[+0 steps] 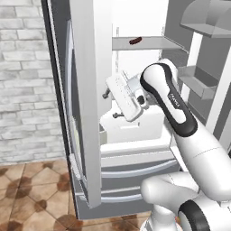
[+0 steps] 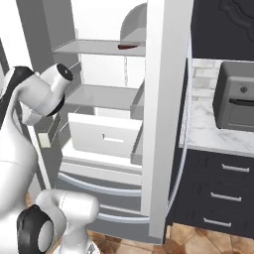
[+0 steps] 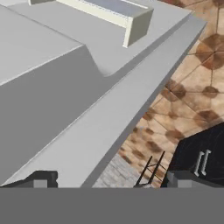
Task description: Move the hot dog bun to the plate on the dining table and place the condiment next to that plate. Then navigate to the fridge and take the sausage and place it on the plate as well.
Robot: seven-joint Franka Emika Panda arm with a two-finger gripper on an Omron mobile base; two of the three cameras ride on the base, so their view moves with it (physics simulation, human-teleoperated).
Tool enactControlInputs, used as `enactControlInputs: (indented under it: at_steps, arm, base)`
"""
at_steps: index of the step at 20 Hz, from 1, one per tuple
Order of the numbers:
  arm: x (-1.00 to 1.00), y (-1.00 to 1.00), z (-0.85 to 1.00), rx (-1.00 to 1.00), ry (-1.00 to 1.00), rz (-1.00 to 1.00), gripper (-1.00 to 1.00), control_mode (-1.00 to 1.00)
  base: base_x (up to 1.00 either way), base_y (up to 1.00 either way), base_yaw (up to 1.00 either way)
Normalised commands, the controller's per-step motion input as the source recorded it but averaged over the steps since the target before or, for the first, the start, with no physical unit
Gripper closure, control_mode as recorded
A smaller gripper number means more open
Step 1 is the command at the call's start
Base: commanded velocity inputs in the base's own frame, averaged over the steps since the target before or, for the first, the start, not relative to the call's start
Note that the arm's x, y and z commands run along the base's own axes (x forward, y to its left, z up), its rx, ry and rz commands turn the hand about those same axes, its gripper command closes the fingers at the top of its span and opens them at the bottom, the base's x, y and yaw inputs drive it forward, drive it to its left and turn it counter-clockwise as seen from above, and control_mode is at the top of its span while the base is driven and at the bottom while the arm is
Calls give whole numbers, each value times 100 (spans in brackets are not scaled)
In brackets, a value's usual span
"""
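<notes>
Facing the fridge (image 1: 85, 113) over tiled floor (image 1: 31, 189), doors open; the sausage (image 1: 135, 41) lies on its upper shelf (image 1: 153, 43); my pincer (image 3: 109, 181) is spread, empty.

The fridge (image 1: 85, 113) stands tall and silver-grey with both upper doors swung open, showing a white interior with shelves, door bins and a pale drawer; its bottom drawers are shut. The sausage (image 1: 135, 41), a short dark red-brown cylinder, lies flat on an upper shelf, set back from the front edge
</notes>
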Motion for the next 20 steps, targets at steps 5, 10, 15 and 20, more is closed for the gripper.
enactControlInputs:
  at_steps: [5, 10, 15, 20]
  arm:
    - [-1, 83, 0, 0, 17, 4, -100, -100]
    - [0, 84, 0, 0, 18, 5, -100, -100]
    - [0, 80, 0, 0, 17, 4, -100, -100]
    - [-31, 13, 0, 0, -3, 5, -100, -100]
  base:
    - [0, 0, 0]
    - [0, 0, 0]
    - [0, 0, 0]
    - [0, 0, 0]
